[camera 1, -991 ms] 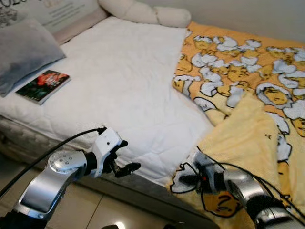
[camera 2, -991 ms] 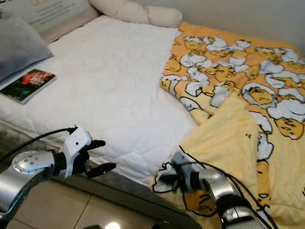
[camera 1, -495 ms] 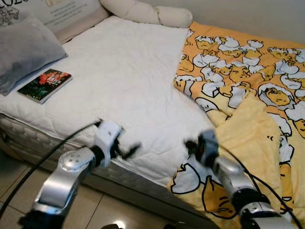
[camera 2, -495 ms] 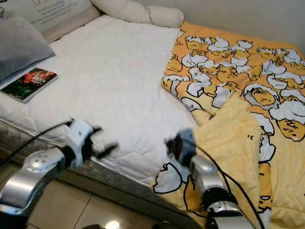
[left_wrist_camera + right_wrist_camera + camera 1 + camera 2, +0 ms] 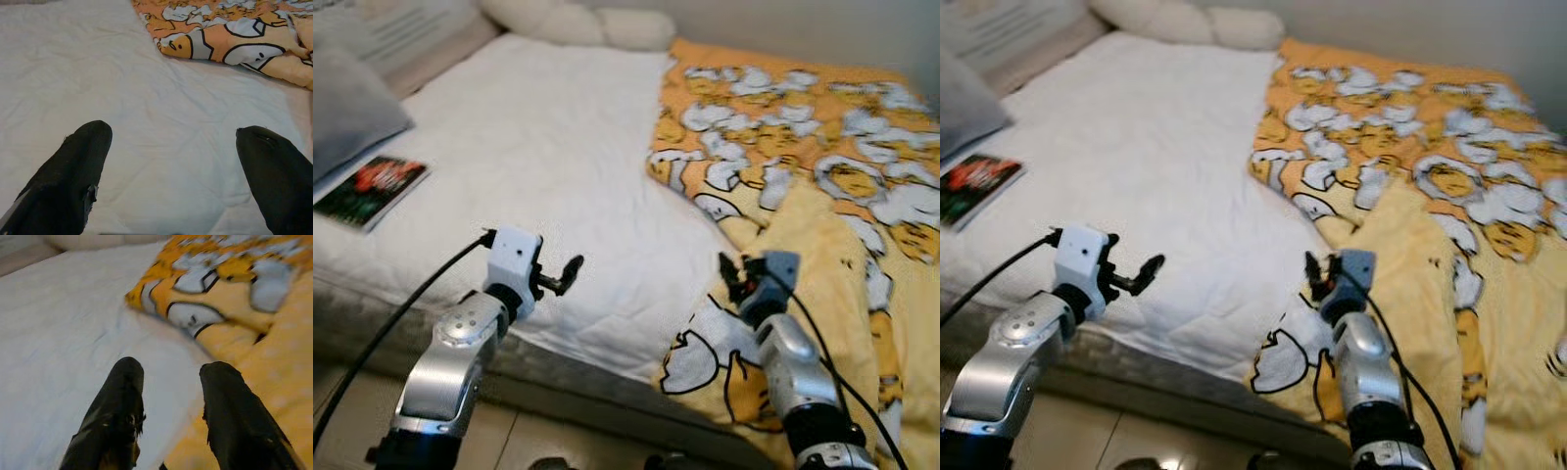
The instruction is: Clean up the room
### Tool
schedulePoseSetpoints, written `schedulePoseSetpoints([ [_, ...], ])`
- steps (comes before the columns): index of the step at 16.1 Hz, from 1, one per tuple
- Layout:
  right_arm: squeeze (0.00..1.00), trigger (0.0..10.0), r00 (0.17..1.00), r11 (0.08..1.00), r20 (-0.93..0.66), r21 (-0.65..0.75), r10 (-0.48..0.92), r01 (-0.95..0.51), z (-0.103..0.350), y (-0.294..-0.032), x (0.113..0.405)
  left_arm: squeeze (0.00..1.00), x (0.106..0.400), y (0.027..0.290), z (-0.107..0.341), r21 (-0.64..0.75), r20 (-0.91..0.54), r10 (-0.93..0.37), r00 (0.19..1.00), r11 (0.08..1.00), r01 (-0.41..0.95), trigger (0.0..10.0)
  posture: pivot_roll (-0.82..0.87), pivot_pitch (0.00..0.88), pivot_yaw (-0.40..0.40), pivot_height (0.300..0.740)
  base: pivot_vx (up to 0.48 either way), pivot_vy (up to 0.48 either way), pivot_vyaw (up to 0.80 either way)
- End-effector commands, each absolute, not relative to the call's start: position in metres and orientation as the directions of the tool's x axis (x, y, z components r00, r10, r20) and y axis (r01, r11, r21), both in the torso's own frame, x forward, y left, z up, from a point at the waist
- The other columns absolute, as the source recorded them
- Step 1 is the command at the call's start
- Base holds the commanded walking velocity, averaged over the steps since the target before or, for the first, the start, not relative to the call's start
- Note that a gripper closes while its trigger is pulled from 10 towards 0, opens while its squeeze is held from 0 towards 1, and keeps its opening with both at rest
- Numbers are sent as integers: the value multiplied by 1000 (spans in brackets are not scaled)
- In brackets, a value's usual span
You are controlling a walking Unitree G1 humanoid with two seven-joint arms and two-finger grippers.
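Blanket: yellow-orange cartoon-print fleece blanket [image 5: 803, 166], bunched on bed's right half, corner draping off edge.
Mattress: white quilted mattress [image 5: 538, 166], bare, prob. needs covering.
L gripper [image 5: 563, 273]: fingers apart, above mattress edge, empty.
R gripper [image 5: 168, 396]: fingers apart, at blanket's fold, drawing back up and away.
Book: red-black paperback book [image 5: 367, 191] near grey pillow [image 5: 347, 108].

We are in a home bedroom: a bed with a white quilted mattress cover [image 5: 538, 166] spans the frame, a yellow cartoon-print blanket [image 5: 803, 166] lies at right, pillows [image 5: 578, 22] sit at the upper left, and a book [image 5: 370, 188] rests at the left edge.
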State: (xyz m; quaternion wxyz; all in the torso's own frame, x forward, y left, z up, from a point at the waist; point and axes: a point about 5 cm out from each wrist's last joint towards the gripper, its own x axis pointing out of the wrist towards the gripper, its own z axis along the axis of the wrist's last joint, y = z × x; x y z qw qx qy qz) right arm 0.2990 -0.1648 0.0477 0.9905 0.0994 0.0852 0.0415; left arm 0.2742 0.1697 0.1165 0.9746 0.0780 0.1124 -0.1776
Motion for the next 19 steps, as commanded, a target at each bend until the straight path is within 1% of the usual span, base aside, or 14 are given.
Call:
schedulePoseSetpoints([
  [1, 1000, 10000, 982, 973, -173, 227, 74, -34, 47, -163, 296, 0, 274, 176, 121, 153, -228, -299, 927, 929, 337, 10000, 18, 0, -63, 740, 0, 270, -800],
  [3, 1000, 10000, 979, 972, -196, 233, 59, -12, 46, -160, 289, 0, 274, 176, 122, 198, -224, -292, 930, 920, 337, 10000, 18, 0, -66, 740, 0, -386, -800],
  [5, 1000, 10000, 972, 970, -219, 242, 79, -24, 44, -155, 286, 0, 273, 176, 121, 189, -226, -292, 929, 923, 336, 10000, 17, 0, -68, 740, 0, -480, -800],
  [6, 1000, 10000, 967, 974, -235, 222, 94, -40, 43, -151, 284, 0, 271, 176, 119, 159, -224, -295, 929, 929, 333, 10000, 18, 0, -74, 740, 0, 0, -800],
  [8, 1000, 10000, 961, 978, -262, 207, 92, -37, 41, -150, 282, 0, 270, 175, 118, 159, -220, -295, 930, 929, 333, 10000, 20, 0, -78, 740, 0, 0, -800],
  [11, 1000, 10000, 950, 986, -291, 149, 112, -71, 41, -151, 281, 0, 270, 176, 119, 179, -205, -281, 938, 931, 318, 10000, 22, 0, -79, 740, 0, 0, 0],
  [14, 1000, 10000, 955, 991, -270, 85, 123, -104, 45, -151, 283, 0, 271, 177, 119, 187, -186, -257, 948, 938, 291, 10000, 19, 0, -73, 740, 0, 0, 0],
  [16, 1000, 10000, 950, 987, -269, 75, 158, -143, 48, -146, 284, 0, 271, 177, 119, 180, -181, -260, 949, 939, 291, 10000, 21, 0, -76, 740, 0, 0, 0],
  [19, 1000, 10000, 947, 984, -268, 53, 175, -167, 48, -145, 283, 0, 270, 175, 119, 169, -174, -269, 947, 939, 298, 10000, 24, 0, -80, 740, 0, 0, 0],
])
